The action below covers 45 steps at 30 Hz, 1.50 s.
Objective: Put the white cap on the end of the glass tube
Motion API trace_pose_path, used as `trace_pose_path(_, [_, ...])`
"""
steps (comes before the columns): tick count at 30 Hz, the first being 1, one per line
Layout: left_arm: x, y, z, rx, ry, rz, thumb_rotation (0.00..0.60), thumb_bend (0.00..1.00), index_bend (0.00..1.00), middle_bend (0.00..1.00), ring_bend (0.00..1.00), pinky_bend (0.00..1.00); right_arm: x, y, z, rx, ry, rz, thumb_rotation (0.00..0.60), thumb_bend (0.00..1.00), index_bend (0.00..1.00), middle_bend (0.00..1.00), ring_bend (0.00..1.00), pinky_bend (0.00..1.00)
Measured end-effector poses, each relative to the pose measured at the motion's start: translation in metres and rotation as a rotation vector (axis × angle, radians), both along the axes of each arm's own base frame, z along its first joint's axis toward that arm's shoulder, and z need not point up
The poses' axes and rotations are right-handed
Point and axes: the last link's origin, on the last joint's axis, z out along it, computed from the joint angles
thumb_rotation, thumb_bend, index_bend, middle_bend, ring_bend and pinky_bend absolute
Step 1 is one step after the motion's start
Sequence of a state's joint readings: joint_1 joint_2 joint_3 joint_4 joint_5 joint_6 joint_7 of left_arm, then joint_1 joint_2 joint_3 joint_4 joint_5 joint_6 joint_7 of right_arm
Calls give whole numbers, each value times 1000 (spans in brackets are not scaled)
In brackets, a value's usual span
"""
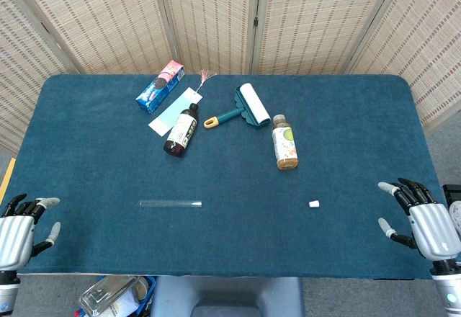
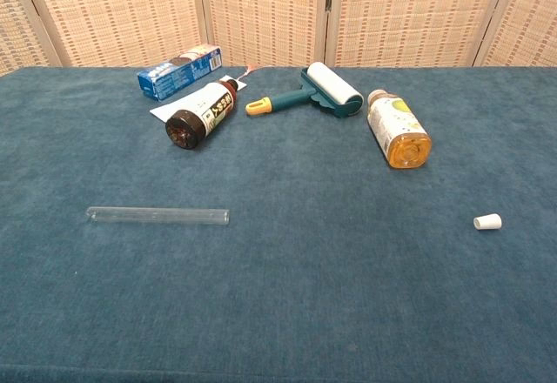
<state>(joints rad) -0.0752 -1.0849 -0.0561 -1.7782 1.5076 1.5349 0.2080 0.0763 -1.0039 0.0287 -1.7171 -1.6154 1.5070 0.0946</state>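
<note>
Glass tube [image 1: 170, 203] lying near table's [image 1: 230, 248] front edge, white cap [image 1: 314, 204] well apart rightward, left hand [image 1: 20, 227] and right hand [image 1: 421, 220] released, fingers spread, at front corners.

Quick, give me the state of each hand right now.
Left hand: open, holding nothing, at the near left table edge.
Right hand: open, holding nothing, at the near right edge.

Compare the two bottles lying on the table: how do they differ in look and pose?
The dark brown bottle has a white label; the yellow bottle is pale with amber contents. In the chest view, the brown bottle's base points toward the camera and leftward, while the yellow bottle's base points toward the camera and rightward. Both lie on their sides on the blue table.
</note>
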Motion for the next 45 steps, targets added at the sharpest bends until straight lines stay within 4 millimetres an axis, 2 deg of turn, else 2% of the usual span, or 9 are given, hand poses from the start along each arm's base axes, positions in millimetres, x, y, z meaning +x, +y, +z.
trace_pose_path(18, [6,4,3,-6,-7,-34,600,362,317,370,353,161,1,5,6,-30,-3,12,600,287,207,264,124,143])
trace_pose_path(23, [13,13,5,-14,-1,-75,600,362,318,370,353,161,3,4,11,-45,-1,25,600,287,207,264,124,143])
trace_pose_path(28, [26,31,5,-37,4,-139,600,361,317,370,366,178,7,1,13,-42,7,42,600,287,207,264,124,148])
trace_pose_path(29, [29,34,5,-44,6,-152,600,362,317,371,379,212,8,1,14,-40,8,43,600,287,207,264,124,153])
trace_pose_path(31, [37,44,3,-62,9,-185,600,362,317,384,425,341,10,0,14,-35,11,46,600,286,207,264,124,167])
trace_pose_path(33, [46,54,-1,-89,13,-215,600,361,316,445,521,539,12,-1,15,-35,10,49,600,286,207,264,124,167])
trace_pose_path(36, [61,69,-7,-134,21,-255,600,352,313,525,599,689,15,-3,17,-39,15,56,600,287,207,264,124,167])
trace_pose_path(42, [89,99,-27,-228,53,-298,600,304,319,726,777,866,20,-3,19,-31,24,64,600,289,207,264,124,167])
trace_pose_path(45, [97,110,-38,-288,75,-291,600,302,335,813,848,903,20,-3,20,-40,26,60,600,288,207,264,124,167])
